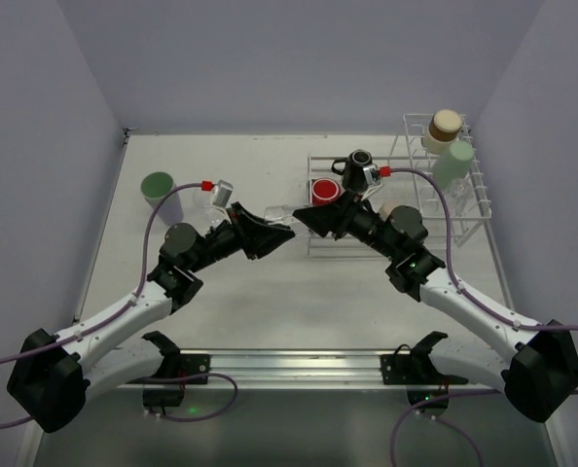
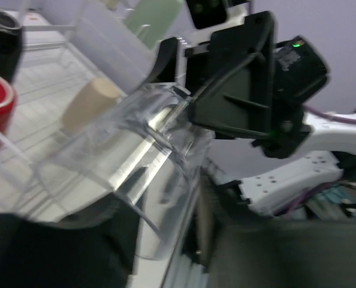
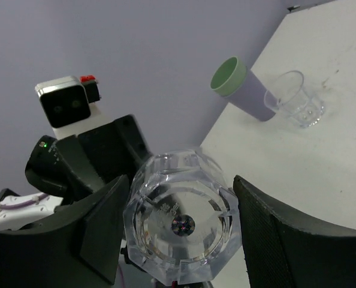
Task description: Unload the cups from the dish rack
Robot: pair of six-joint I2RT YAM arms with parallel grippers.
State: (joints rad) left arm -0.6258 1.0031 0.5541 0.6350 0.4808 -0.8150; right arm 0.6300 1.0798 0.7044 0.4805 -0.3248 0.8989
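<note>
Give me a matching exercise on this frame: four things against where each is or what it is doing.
1 red mug
2 tumbler
3 tan cup
4 right gripper

A on the table, outside the rack
B shut on a glass
C in the rack's upright part
D in the rack's low basket

Pairs: 1-D, 2-A, 3-C, 4-B.

A pale grey tabletop (image 1: pixel 270 311) fills the middle of the overhead view, closed in by three plain lavender-grey panels: a back wall (image 1: pixel 289 68), a left wall (image 1: pixel 36 146) and a right wall (image 1: pixel 552 117). A silver metal rail (image 1: pixel 299 365) runs along the near edge, with darker floor (image 1: pixel 299 433) below it. The right wrist view shows faint scuff marks (image 3: pixel 329 75) on the tabletop. The left wrist view has blurred, many-coloured clutter (image 2: pixel 340 201) at lower right, too indistinct to name.
</note>
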